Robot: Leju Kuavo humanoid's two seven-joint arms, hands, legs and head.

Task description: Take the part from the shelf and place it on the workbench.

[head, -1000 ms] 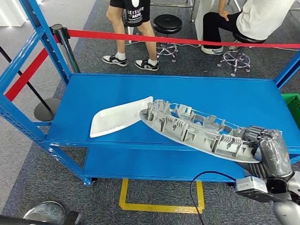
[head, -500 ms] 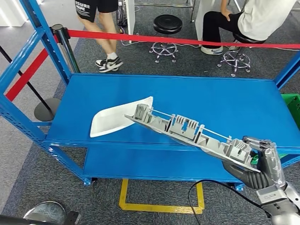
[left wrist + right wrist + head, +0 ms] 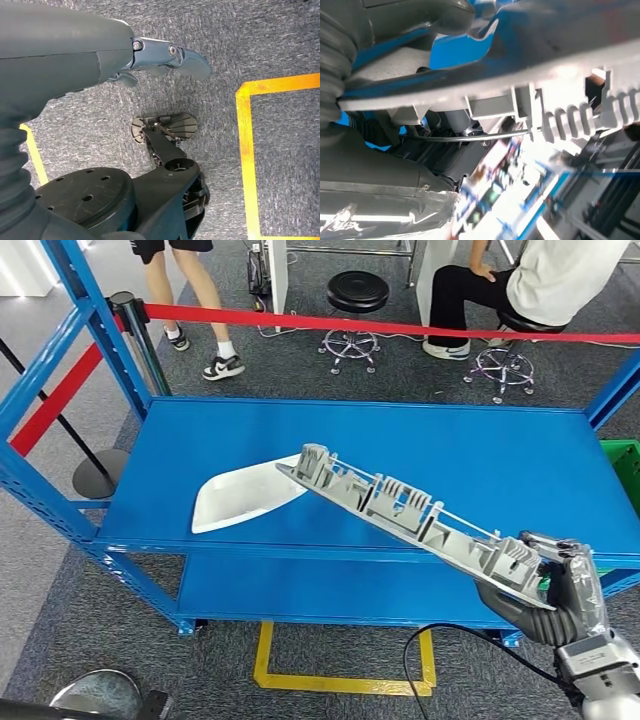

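Fingers (image 3: pixel 528 612) wrapped under grey part (image 3: pixel 400 510), right hand (image 3: pixel 555 595) low

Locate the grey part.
Head view: the grey part is held at its near end by the right hand, slanting over the blue shelf, its far tip above the white part.

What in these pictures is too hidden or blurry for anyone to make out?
- Right hand, head view: the long grey ribbed plastic part covers its fingers.
- White curved panel, head view: its near tip lies behind the part.
- Right wrist view: background blurred, glaring.
- Seated person, head view: cut off by the edge.
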